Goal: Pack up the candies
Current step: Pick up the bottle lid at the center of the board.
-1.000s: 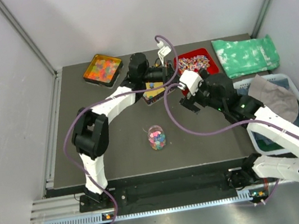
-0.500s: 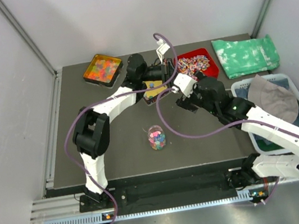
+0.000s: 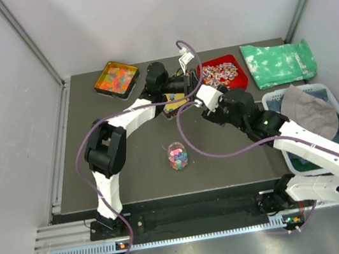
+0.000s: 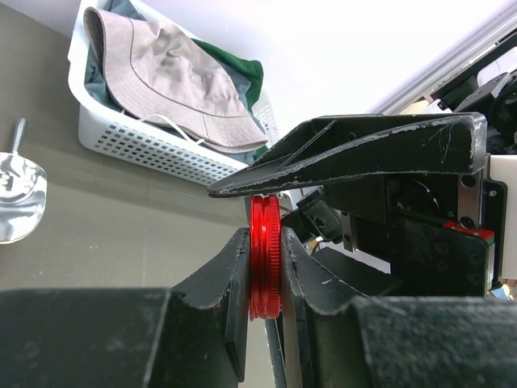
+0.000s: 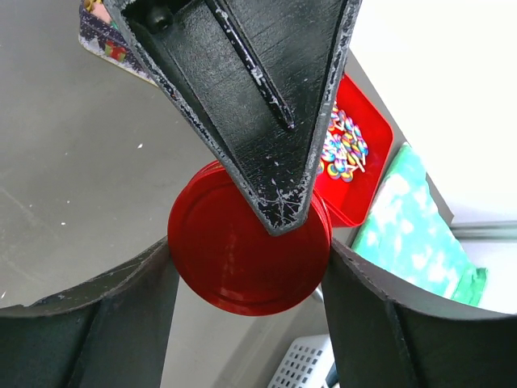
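Candies (image 3: 177,157) are small irregular pieces, so no long axis. They sit in a clear jar (image 3: 177,155) that stands upright with its mouth open and facing up, mid-table (image 3: 128,153) and slightly toward the near edge. Both grippers are well away from it, up near the far edge. Left gripper (image 4: 265,236) pinches the red lid (image 4: 265,259) flat-face to flat-face, so the disc stands on edge between its fingers (image 4: 234,279). Right gripper (image 5: 249,260) comes in square to the lid's face, with its fingers (image 5: 121,307) spread either side of the rim. The pads look to be at the rim, but I can't tell whether they actually clamp it. Containers: the orange tray (image 3: 115,79) in the far-left corner holds translucent gummies (image 3: 116,77). The red tray (image 3: 239,80) on the far edge, right of centre, holds striped sweets (image 3: 219,73). A dark tray (image 3: 178,105) under the left arm shows mixed coloured bits and is mostly hidden. A green cloth (image 3: 278,61) lies at the far-right corner. A white basket (image 3: 275,99) along the right edge holds clothes with a grey hat (image 3: 309,111) on top. In the left wrist view a metal scoop (image 4: 20,190) lies on the table near the basket.
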Tool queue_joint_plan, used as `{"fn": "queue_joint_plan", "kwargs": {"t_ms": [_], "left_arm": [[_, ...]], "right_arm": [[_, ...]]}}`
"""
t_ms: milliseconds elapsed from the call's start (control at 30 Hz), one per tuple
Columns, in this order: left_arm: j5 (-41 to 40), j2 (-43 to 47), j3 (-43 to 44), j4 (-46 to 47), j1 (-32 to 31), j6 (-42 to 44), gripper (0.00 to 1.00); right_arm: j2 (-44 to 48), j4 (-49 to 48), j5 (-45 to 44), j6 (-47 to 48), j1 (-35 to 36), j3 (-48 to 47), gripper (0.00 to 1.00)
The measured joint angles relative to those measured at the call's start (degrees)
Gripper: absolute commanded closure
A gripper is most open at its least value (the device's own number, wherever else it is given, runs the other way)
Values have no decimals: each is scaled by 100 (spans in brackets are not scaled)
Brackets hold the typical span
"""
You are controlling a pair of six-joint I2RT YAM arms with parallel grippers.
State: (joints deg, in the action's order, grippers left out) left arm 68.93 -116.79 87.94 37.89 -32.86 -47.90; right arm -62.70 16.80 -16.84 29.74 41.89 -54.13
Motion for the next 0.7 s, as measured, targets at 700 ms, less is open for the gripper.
{"fn": "queue_joint_plan", "kwargs": {"t_ms": [700], "left_arm": [[85, -96, 0, 79, 20, -63, 62]], "right_arm": [[-160, 83, -133, 2, 66, -74, 73]]}}
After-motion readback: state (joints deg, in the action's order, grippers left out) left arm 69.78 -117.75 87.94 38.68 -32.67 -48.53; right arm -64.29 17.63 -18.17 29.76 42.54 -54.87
